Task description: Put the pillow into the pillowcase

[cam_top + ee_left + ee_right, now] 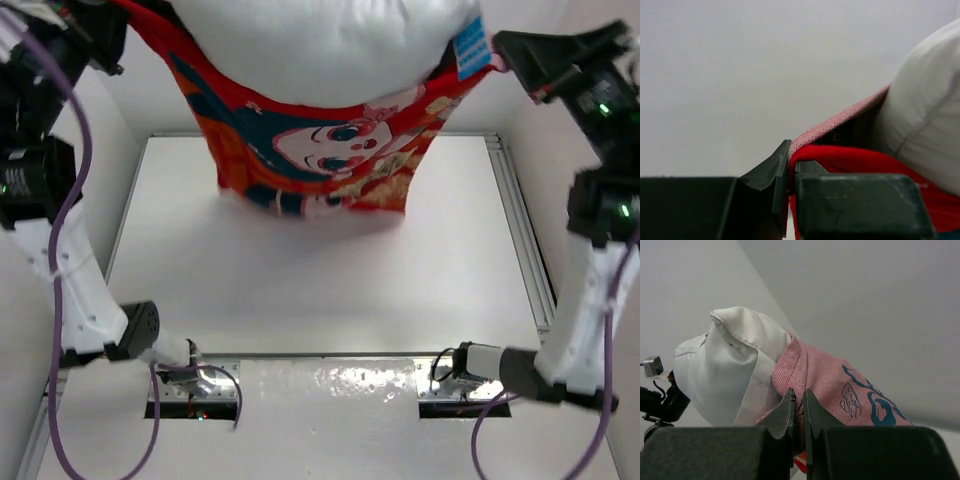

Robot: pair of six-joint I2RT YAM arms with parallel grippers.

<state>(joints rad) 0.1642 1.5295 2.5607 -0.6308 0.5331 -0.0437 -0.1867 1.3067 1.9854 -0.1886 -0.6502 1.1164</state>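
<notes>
The red-orange pillowcase (320, 150) hangs in the air above the table, mouth upward, its cartoon face turned to the top camera. The white pillow (320, 45) bulges out of that mouth, its lower part down inside the case. At the upper left, my left gripper (791, 172) is shut on the pillowcase's red edge (840, 157), with the pillow (925, 120) just to its right. At the upper right, my right gripper (799, 402) is shut on the pale pink reverse of the pillowcase (835, 380). A pointed pillow corner (730, 355) sticks up beside it.
The white table (320, 290) lies below the hanging case, walled by white panels at left, right and back. A metal rail (520, 230) runs along the table's right edge. Purple cables (70, 200) loop beside both arm bases at the near edge.
</notes>
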